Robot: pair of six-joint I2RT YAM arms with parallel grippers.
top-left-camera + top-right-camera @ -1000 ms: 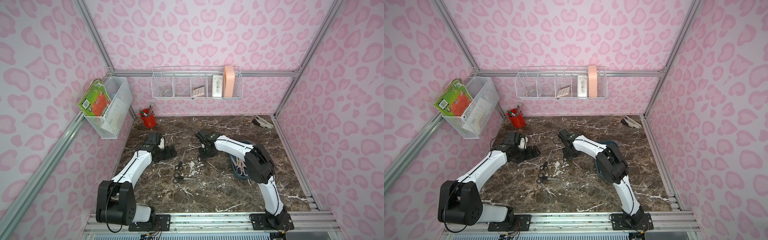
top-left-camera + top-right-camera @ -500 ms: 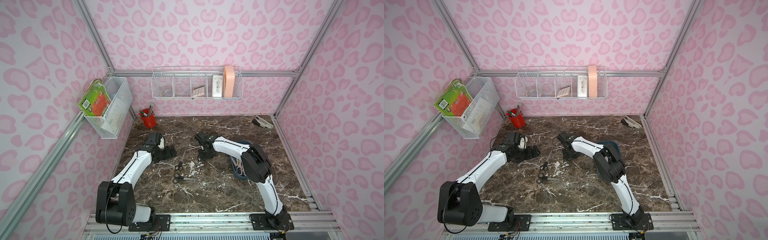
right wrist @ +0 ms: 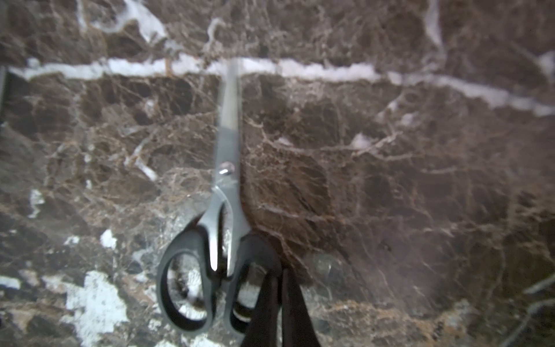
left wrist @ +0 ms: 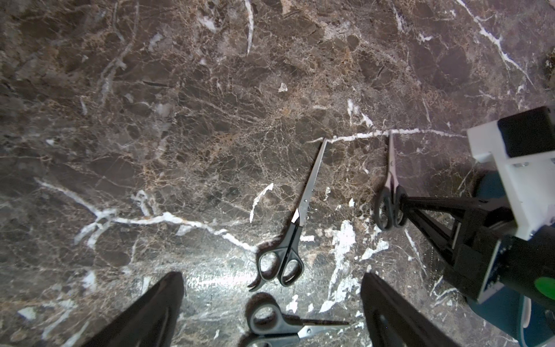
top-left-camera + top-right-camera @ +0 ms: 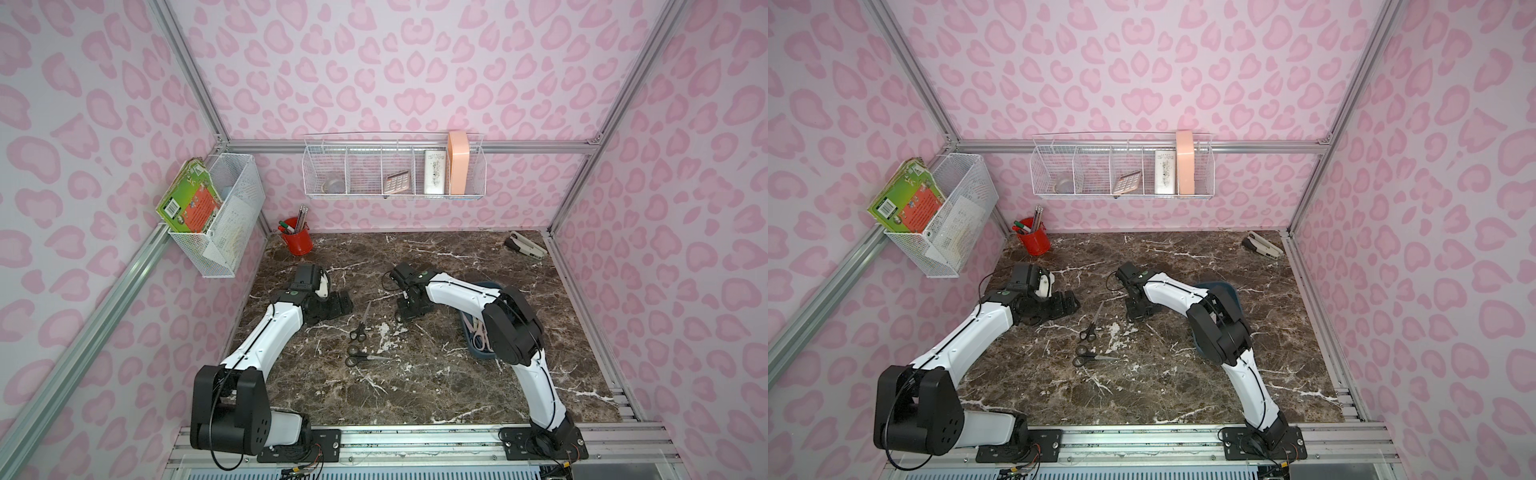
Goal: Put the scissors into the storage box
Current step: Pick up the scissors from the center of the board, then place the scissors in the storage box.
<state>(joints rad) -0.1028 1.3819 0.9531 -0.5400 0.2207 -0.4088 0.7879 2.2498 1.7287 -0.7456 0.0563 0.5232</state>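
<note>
The right gripper [image 3: 277, 272] is pressed together on a single black handle loop of the scissors [image 3: 228, 186], whose blades lie out over the marble table [image 3: 390, 180]. Because the pinch is off-centre, the pair may be swung, opened or dropped during transfer. The storage box [image 5: 468, 336] is partly hidden behind the right arm and is already loaded, so its rim may be struck by the hanging blades. The left gripper [image 4: 272, 275] is spread above a long-bladed pair [image 4: 295, 222] and a shorter pair [image 4: 279, 327], which may be displaced by a careless descent.
</note>
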